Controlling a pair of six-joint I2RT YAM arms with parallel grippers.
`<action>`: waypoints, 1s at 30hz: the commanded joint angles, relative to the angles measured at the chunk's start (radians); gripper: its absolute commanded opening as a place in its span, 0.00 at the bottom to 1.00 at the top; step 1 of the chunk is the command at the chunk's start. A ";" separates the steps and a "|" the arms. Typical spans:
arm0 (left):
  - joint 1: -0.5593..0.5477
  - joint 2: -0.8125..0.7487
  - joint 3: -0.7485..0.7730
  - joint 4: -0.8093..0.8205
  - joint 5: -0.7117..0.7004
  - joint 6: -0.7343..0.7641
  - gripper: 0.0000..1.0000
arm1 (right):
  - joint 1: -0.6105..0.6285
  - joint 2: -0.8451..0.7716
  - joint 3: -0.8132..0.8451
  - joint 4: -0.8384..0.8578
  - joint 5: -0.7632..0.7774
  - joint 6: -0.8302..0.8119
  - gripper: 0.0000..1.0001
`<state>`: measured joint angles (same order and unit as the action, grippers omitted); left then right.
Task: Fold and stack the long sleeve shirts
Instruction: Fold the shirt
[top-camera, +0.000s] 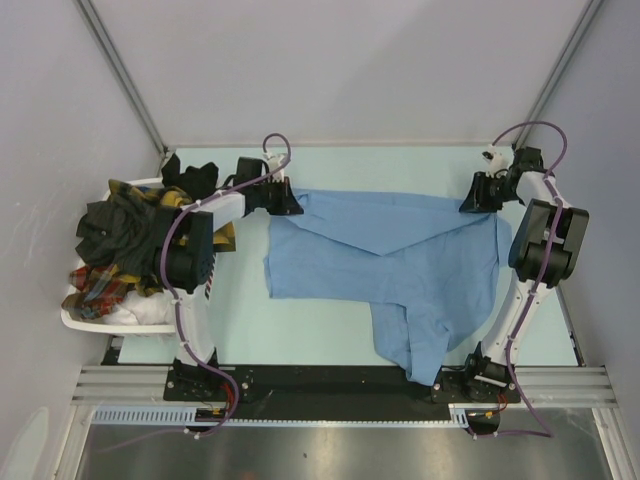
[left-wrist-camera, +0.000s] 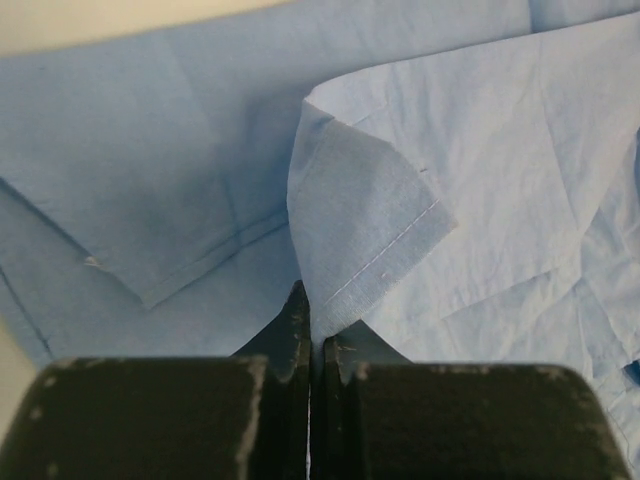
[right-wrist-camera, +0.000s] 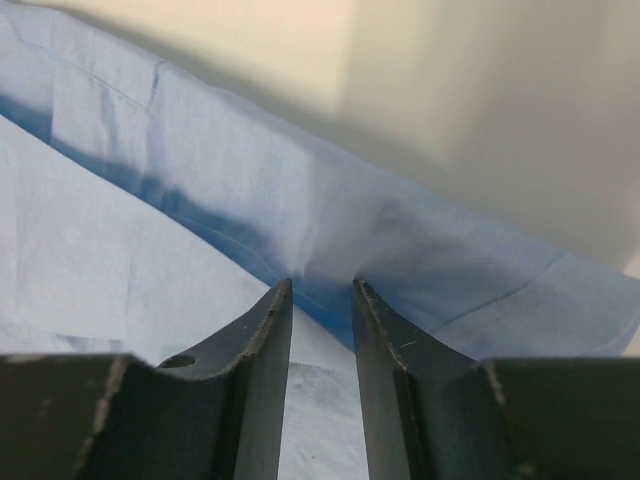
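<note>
The light blue shirt (top-camera: 400, 262) lies spread across the middle of the table (top-camera: 320, 335), its upper layer folded into a slanted flap and one part trailing toward the near edge between the arm bases. At its far left corner the left gripper (top-camera: 287, 203) has its jaws pressed together on a turned-up bit of stitched hem, which the left wrist view shows rising straight out of the closed fingertips (left-wrist-camera: 300, 325). At the far right edge the right gripper (top-camera: 477, 204) is narrow, its fingertips parted over the cloth with nothing caught between them. Both arms reach forward from their bases, elbows raised, wrists bent inward toward the shirt. Well left, the other long sleeve shirts (top-camera: 112, 240) are heaped in a white basket (top-camera: 80, 322).
</note>
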<state>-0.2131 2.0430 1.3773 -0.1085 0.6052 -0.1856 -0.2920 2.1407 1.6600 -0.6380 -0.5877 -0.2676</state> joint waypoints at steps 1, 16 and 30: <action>0.018 0.011 -0.012 0.072 -0.008 -0.035 0.07 | 0.014 -0.087 0.073 -0.015 -0.008 -0.035 0.37; 0.024 -0.254 -0.110 -0.200 -0.240 0.285 0.66 | 0.056 -0.234 -0.009 -0.203 0.061 -0.240 0.38; -0.002 -0.227 -0.044 -0.295 -0.151 0.455 0.65 | 0.102 -0.047 0.078 -0.121 0.195 -0.235 0.58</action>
<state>-0.1978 1.8206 1.2839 -0.3767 0.4175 0.1925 -0.1917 2.0567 1.6691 -0.7834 -0.4408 -0.4744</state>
